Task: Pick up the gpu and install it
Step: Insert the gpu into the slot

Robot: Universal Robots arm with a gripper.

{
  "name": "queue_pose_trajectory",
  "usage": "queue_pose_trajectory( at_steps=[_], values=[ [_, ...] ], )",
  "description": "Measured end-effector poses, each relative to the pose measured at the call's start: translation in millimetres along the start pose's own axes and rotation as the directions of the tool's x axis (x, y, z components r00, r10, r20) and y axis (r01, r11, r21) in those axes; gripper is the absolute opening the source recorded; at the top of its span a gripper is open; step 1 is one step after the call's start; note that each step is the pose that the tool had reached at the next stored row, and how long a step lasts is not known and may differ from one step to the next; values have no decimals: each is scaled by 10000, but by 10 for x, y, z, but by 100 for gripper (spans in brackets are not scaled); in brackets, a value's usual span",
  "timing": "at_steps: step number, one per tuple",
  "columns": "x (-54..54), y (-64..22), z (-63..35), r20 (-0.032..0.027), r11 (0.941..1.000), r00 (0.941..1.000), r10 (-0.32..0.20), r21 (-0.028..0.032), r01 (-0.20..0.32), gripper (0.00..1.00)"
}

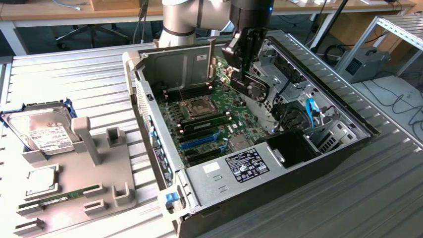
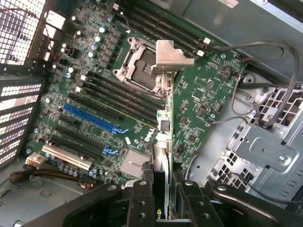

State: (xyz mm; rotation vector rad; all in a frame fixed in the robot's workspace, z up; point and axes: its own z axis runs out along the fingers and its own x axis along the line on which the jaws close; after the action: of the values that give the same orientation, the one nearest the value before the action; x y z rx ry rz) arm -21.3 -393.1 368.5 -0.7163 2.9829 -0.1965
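Gripper [image 2: 165, 208] was closed narrow on the gpu [image 2: 165, 142], which showed edge-on between its fingers. The card's long axis ran straight away from the gripper, with the silver bracket [image 2: 173, 54] at the far end. Beyond, on the motherboard [image 2: 208, 94], the blue slot [image 2: 92, 118] lay off to one side, askew to the card's line.

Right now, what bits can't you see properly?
Thin black expansion card with silver metal bracket: wrist view, edge-on, flat faces hidden.
Black end effector: wrist view, body cut off by picture edge.
Green motherboard: wrist view, strip under card hidden.
Silver hard drive: exterior view, label print too small.
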Motion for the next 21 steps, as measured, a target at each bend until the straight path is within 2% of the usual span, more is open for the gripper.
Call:
queue_pose_trajectory(
  at_steps=[17,19,21],
  values=[
    [0,0,1,95,9973,9973,-732,-6,733,26],
    [0,0,2,146,9929,9928,-1187,6,1187,26],
    [0,0,3,222,9832,9830,-1823,20,1823,26]
  ],
)
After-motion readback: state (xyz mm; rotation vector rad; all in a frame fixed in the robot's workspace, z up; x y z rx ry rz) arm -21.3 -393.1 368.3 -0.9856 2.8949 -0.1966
